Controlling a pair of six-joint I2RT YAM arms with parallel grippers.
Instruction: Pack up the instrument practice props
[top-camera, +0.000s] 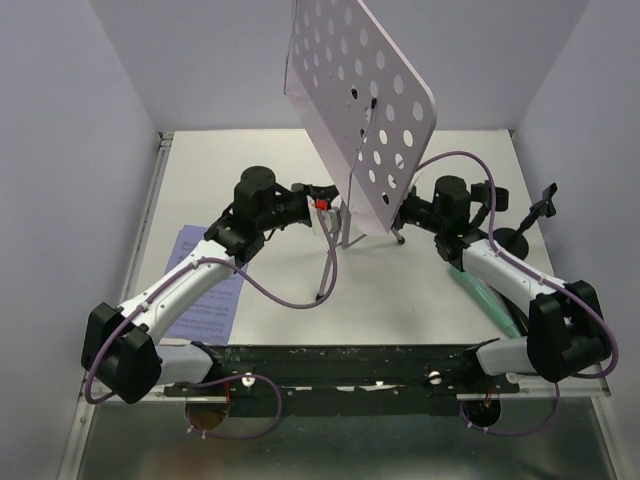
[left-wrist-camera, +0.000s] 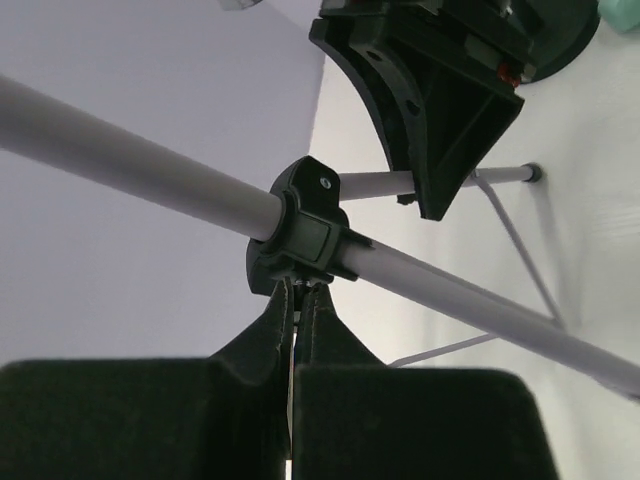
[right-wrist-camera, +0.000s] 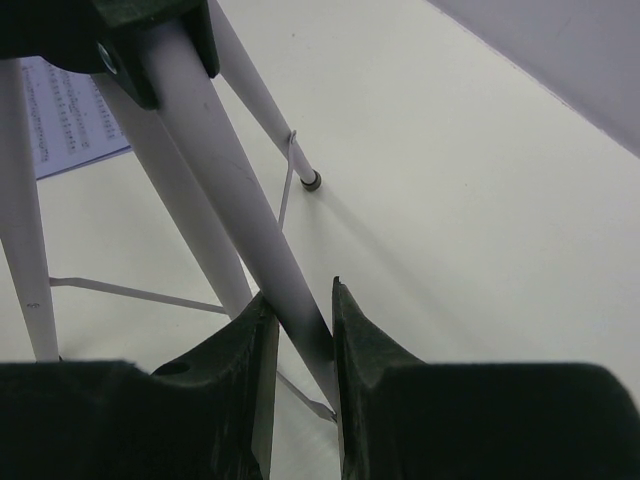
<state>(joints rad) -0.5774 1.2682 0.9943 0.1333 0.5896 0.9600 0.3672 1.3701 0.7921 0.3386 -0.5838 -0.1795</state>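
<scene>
Silver tripod leg (right-wrist-camera: 215, 170) between the right tool (right-wrist-camera: 301, 292) fingers

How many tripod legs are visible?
3 on the tripod: left leg slanting toward the near edge, middle leg under the desk, right leg by right gripper. None seems hidden.

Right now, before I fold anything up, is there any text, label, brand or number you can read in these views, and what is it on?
No text can be read in any view.
Printed sheet-music pages: rows of printed notation, too small to read.
Pale perforated desk: no print in view.
Silver tripod and its black collar: no markings in view.
</scene>
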